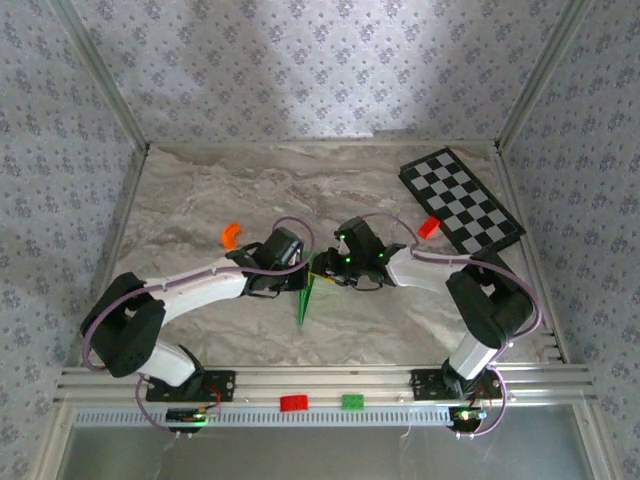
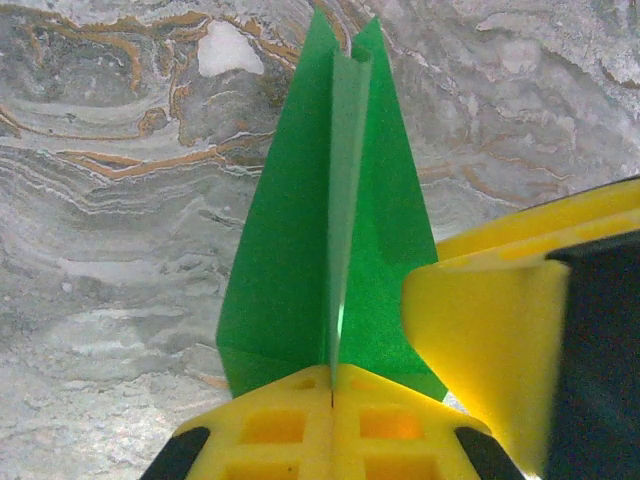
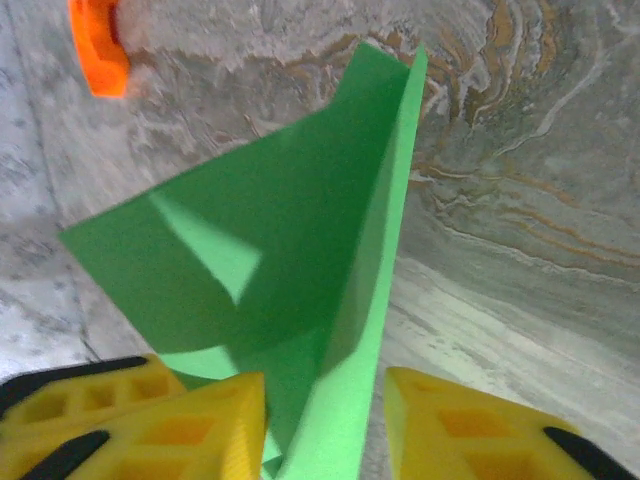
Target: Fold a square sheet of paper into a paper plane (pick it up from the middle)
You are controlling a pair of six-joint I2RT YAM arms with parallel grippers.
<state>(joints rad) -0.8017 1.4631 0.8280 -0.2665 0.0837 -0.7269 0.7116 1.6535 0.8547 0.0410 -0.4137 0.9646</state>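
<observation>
Marble bench centre: L gripper (image 2: 332, 385) clamps paper plane (image 2: 290, 250) at tail, nose toward near edge; R gripper (image 3: 325, 395) unclenched, astride fold.

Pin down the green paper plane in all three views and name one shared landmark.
Top external: paper plane at the centre of the table.
Left wrist: paper plane at centre, pinched by the left gripper below.
Right wrist: paper plane at centre, between the right gripper's parted fingers.
Shared landmark: the marbled table.
</observation>
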